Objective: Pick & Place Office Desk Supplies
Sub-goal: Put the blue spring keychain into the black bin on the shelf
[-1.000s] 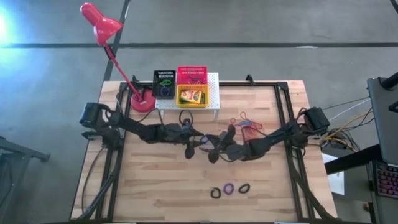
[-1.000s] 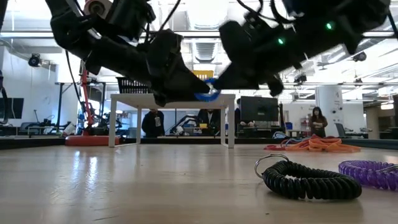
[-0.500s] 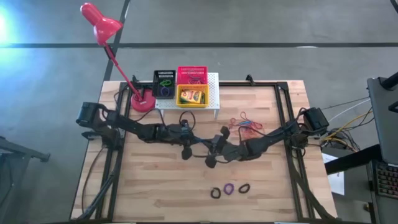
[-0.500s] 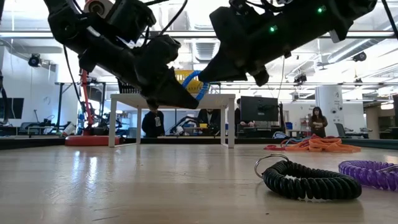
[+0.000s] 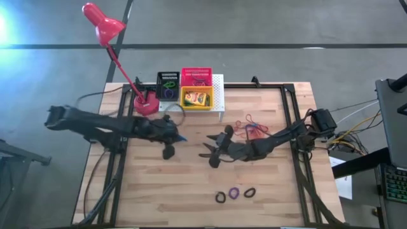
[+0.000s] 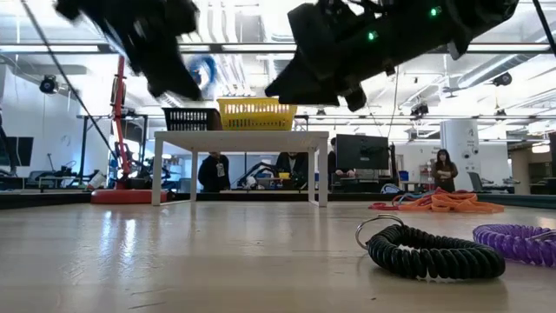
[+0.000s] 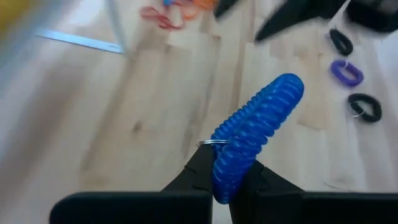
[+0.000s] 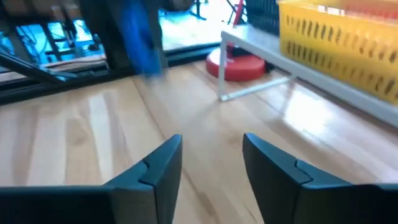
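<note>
Now the left pincer (image 7: 229, 180) pinches the blue coiled plastic ring (image 7: 255, 134) above the wooden desk (image 5: 191, 184); carry it level over the black mesh basket (image 5: 168, 84) before letting go. Right pincer (image 8: 211, 165) hangs spread mid-desk.

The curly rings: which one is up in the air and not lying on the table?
The blue ring. The left gripper is shut on it above the table, while the black ring, purple ring and other black ring lie on the wood.

— How many things am I seeing?
— I'm counting three baskets (image 5: 168, 78) (image 5: 196, 76) (image 5: 196, 98), four coil rings (image 5: 220, 198) (image 5: 234, 192) (image 5: 249, 191) (image 7: 255, 135), one lamp (image 5: 108, 38).
</note>
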You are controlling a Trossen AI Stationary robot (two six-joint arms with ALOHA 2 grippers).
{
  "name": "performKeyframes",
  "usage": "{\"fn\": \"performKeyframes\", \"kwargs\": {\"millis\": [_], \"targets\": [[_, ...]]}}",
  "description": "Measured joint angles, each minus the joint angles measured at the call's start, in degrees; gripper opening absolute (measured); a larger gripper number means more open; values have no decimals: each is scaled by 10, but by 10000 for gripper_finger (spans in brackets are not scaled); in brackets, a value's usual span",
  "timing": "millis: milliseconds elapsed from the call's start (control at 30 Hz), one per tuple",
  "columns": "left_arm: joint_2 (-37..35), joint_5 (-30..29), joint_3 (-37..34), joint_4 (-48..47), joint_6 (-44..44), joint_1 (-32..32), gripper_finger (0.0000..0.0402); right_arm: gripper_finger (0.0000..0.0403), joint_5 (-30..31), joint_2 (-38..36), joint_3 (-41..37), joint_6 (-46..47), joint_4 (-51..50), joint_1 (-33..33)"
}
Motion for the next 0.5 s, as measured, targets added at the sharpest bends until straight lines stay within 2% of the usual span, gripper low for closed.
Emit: {"fn": "performKeyframes", "kwargs": {"millis": [100, 200, 333, 500], "targets": [[-60, -73, 64, -127, -13, 5, 18, 175, 4, 15, -3, 23, -2, 0], [-74, -134, 144, -209, 4, 44, 22, 173, 4, 28, -3, 29, -2, 0], [-40, -125, 217, -237, 72, 157, 23, 166, 4, 38, 0, 33, 10, 0], [32, -44, 256, -257, 135, 344, 24, 153, 2, 37, -1, 57, 10, 19]]}}
